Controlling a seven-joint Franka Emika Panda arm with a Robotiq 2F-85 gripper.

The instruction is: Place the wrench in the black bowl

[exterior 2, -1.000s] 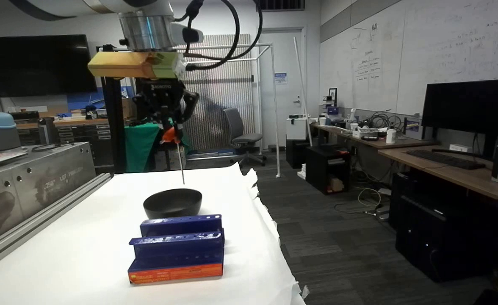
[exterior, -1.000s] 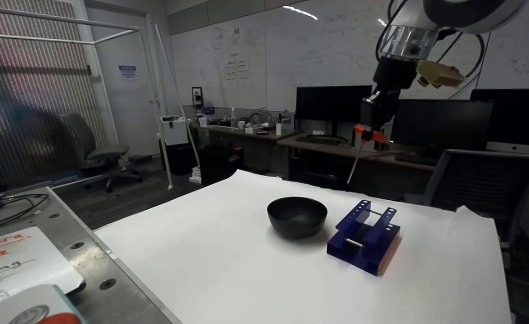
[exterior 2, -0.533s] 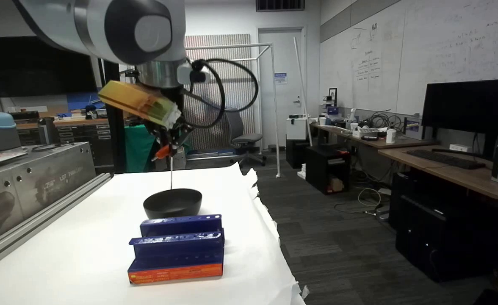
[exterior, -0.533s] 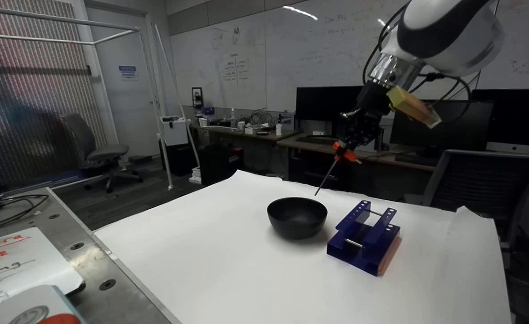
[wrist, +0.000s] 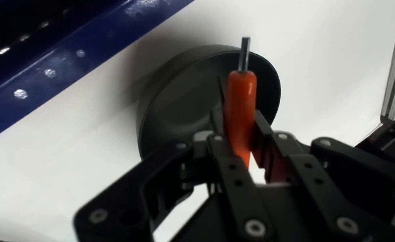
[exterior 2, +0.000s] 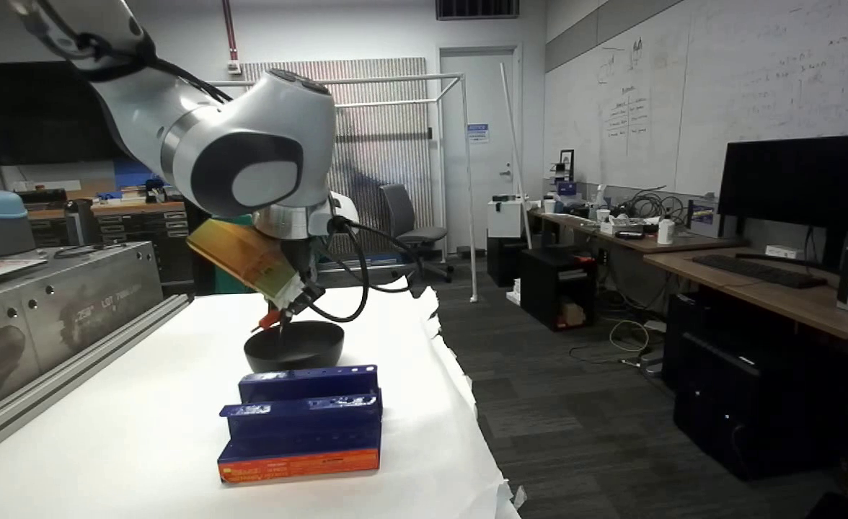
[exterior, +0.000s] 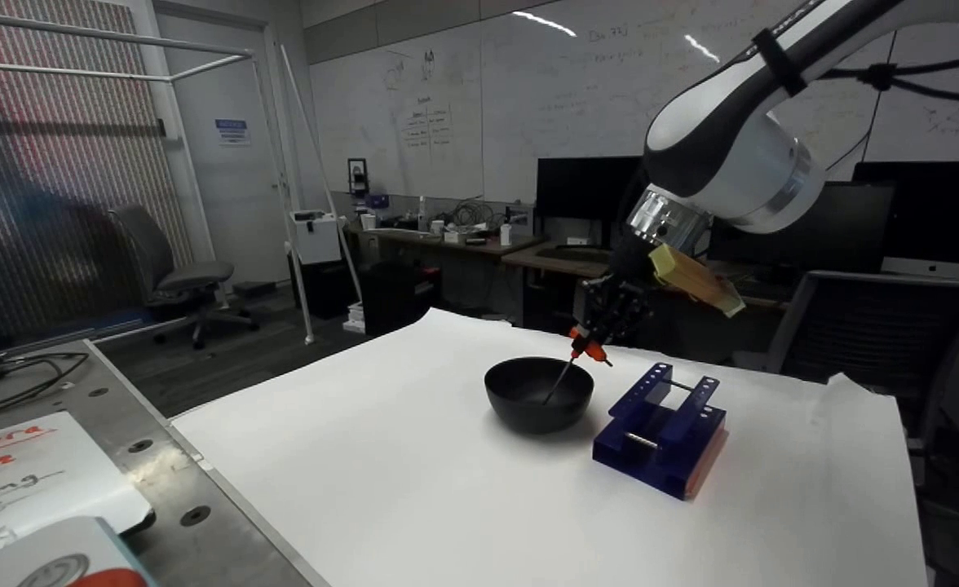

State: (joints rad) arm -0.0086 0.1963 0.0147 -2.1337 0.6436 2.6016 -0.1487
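The wrench [exterior: 592, 350] has an orange-red T-shaped handle and a long thin metal shaft. My gripper [exterior: 595, 333] is shut on the handle, which also shows between the fingers [wrist: 240, 122] in the wrist view. The black bowl [exterior: 520, 412] stands upright on the white-covered table; it also shows in an exterior view [exterior 2: 298, 353] and the wrist view [wrist: 184, 97]. The wrench [wrist: 241, 94] is tilted, with its shaft reaching down inside the bowl and the handle above the rim. I cannot tell whether the tip touches the bowl's bottom.
A dark blue metal rack on a box [exterior: 638, 465] stands close beside the bowl, also in an exterior view [exterior 2: 301, 432] and the wrist view [wrist: 49, 72]. A steel beam [exterior 2: 71, 317] runs along one table side. Desks with monitors [exterior: 606, 187] stand behind.
My gripper has moved down and towards the bowl, tilting on the way. The wrench went with it, and its shaft is now inside the bowl. Bowl and blue rack have not moved.
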